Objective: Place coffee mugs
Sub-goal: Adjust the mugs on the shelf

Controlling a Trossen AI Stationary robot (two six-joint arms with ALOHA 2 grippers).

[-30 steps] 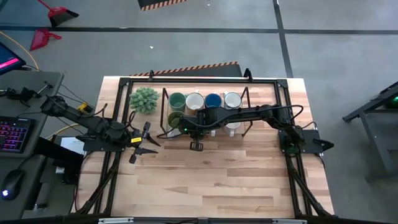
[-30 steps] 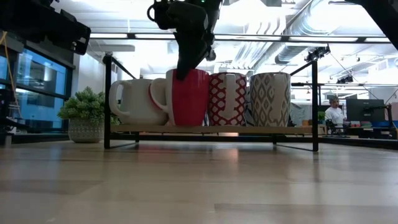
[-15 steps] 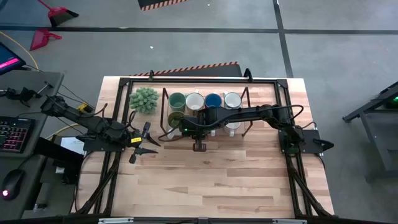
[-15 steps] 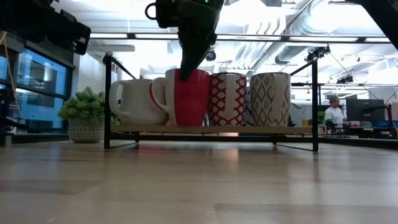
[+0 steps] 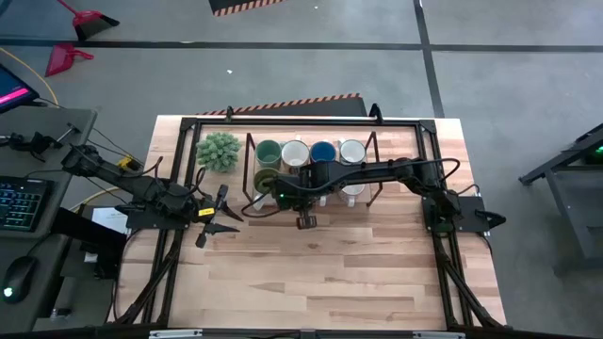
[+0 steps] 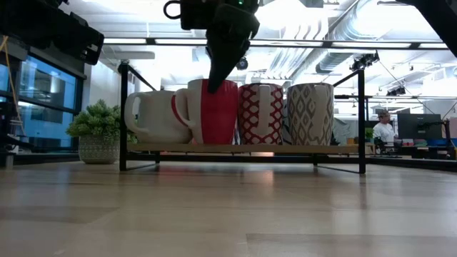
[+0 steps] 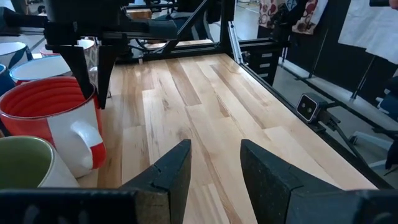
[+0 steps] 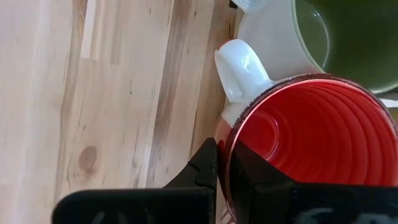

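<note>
The right gripper [image 6: 216, 80] pinches the rim of the glossy red ceramic mug with a white handle [image 6: 209, 112] — one finger inside the bowl, one outside, as the right wrist view shows. The mug stands on the low black metal-framed rack [image 5: 369, 193] at the far side of the pale wooden worktop [image 5: 311, 273], in the front row between a cream mug with an olive-green interior [image 6: 153, 116] and a red-and-white lattice-patterned mug [image 6: 260, 113]; a grey-and-cream diamond-patterned mug [image 6: 310, 113] ends the row. Behind them, the high view shows a teal-green mug [image 5: 268, 152], a white mug [image 5: 296, 153], a blue mug [image 5: 323, 152] and another white mug [image 5: 352, 151].

Compared with a second ago, the red mug sits at the same height and place in the row, but the right wrist has turned — the grip itself looks unchanged.

The left gripper [image 5: 213, 216] waits over the worktop's left side with its fingers spread, just where it was. A spiky green potted plant [image 5: 219, 151] stands beside the rack.
</note>
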